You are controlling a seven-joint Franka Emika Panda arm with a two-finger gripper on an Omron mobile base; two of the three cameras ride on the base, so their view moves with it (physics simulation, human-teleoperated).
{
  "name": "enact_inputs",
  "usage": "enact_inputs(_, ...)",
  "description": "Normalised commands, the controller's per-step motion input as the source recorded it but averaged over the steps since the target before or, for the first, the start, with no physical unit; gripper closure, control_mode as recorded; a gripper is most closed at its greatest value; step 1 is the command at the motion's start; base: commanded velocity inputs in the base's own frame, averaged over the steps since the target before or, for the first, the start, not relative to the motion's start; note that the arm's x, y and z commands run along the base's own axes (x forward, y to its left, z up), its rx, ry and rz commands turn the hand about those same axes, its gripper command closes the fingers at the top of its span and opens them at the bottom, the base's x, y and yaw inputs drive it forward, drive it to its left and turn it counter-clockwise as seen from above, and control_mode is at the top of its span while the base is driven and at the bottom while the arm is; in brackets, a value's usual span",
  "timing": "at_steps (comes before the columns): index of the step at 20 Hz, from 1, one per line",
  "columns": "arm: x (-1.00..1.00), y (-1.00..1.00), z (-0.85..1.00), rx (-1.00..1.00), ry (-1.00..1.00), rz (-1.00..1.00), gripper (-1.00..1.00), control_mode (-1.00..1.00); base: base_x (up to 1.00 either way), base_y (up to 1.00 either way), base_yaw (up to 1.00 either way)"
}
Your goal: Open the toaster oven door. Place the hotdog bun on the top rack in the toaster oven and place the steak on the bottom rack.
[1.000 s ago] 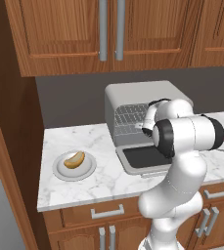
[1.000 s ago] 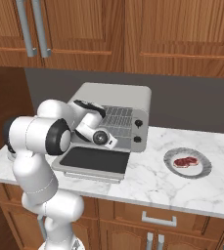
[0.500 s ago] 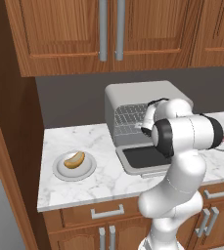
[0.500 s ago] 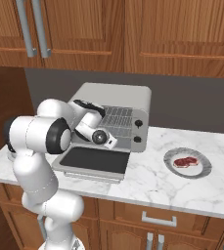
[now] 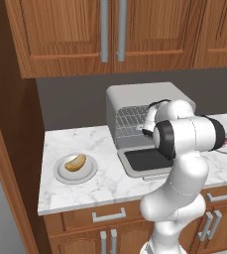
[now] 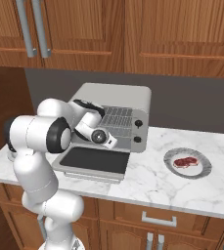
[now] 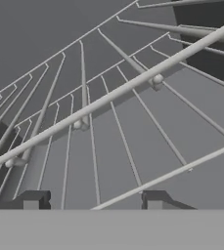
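1. The toaster oven [image 5: 149,106] stands on the marble counter [image 5: 110,173], its door [image 6: 95,160] folded down flat in front of it.
2. The gripper [image 7: 91,200] is at the oven mouth, its 2 fingertips [image 7: 33,200] apart with nothing between them, facing the wire racks [image 7: 113,97].
3. The hotdog bun [image 5: 76,162] lies on a plate [image 5: 60,173] left of the oven.
4. The steak [image 6: 186,161] lies on a second plate [image 6: 204,168] to the oven's right, well apart from it.
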Motion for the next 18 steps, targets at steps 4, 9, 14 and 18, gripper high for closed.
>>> enact_inputs(4,0.3,0.03,-0.1,0.0,-0.04,0.04,-1.0,-1.0,0.0,0.0,0.0)
enact_inputs(9,0.17,0.03,-0.23,0.0,-0.05,0.08,-1.0,-1.0,0.0,0.0,0.0)
enact_inputs(14,0.18,0.0,-0.16,0.0,-0.07,0.09,-1.0,-1.0,0.0,0.0,0.0)
enact_inputs(18,0.23,0.0,-0.04,0.0,0.0,0.05,-1.0,-1.0,0.0,0.0,0.0)
